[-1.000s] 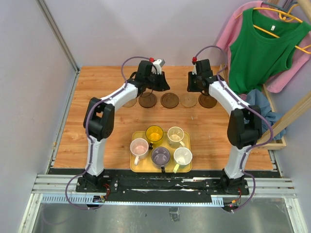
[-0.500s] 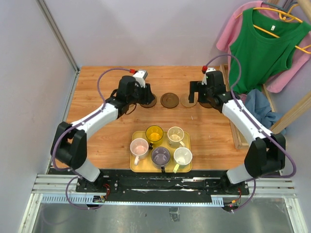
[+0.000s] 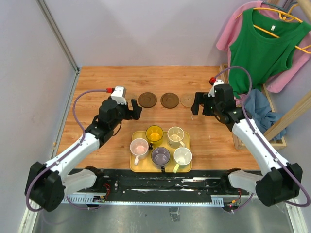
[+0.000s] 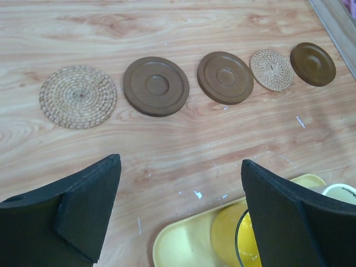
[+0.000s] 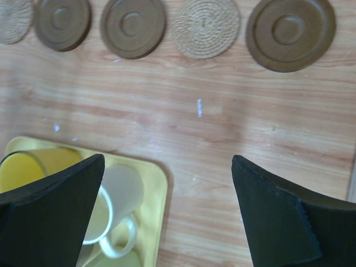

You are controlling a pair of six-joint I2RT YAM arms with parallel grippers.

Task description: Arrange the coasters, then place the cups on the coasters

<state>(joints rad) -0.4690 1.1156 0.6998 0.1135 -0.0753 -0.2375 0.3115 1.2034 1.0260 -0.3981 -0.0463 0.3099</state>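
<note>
Both arms bend low over the wooden surface [image 3: 97,77], left tool [image 4: 179,162] and right tool [image 5: 167,160] gaping wide, empty. Round coasters [image 3: 169,100], woven tan and smooth brown, line the far side; cups [image 3: 175,136] crowd the near yellow tray [image 3: 133,167].

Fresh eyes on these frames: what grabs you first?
A neat row of five coasters lies across the far half of the table, woven tan and dark brown mixed. Toward the near edge, a yellow tray holds all five cups packed together, none on a coaster yet. The left gripper and right gripper hang open and empty near the row's two ends, and a bright green top hangs at the far right.
</note>
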